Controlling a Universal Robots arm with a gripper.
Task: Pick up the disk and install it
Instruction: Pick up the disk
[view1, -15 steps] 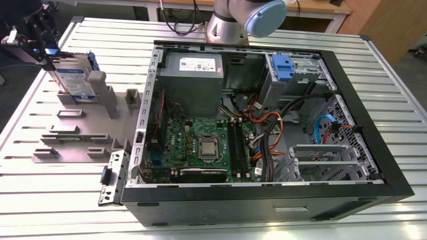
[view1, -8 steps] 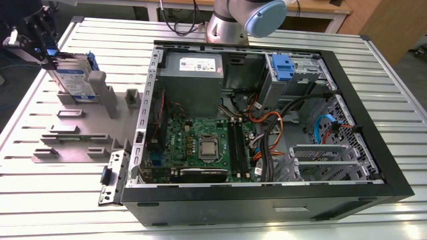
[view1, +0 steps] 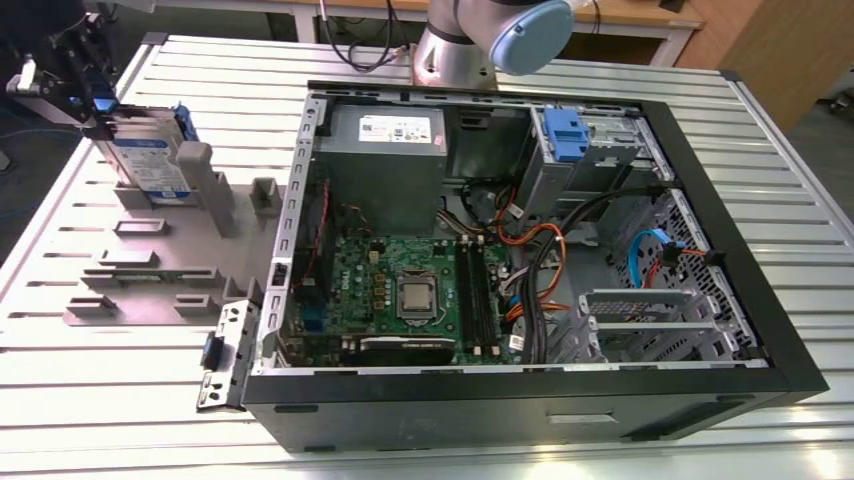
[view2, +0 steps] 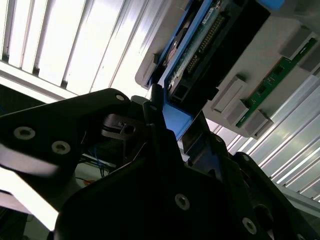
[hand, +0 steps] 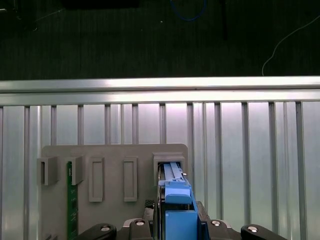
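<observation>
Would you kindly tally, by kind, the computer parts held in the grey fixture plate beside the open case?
Silver rectangular hard drive in blue plastic carrier frame: 1
Narrow green circuit board: 1
Total: 2

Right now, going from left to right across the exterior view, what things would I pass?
disk standing in the grey holder → grey power supply inside the open computer → blue latch
</observation>
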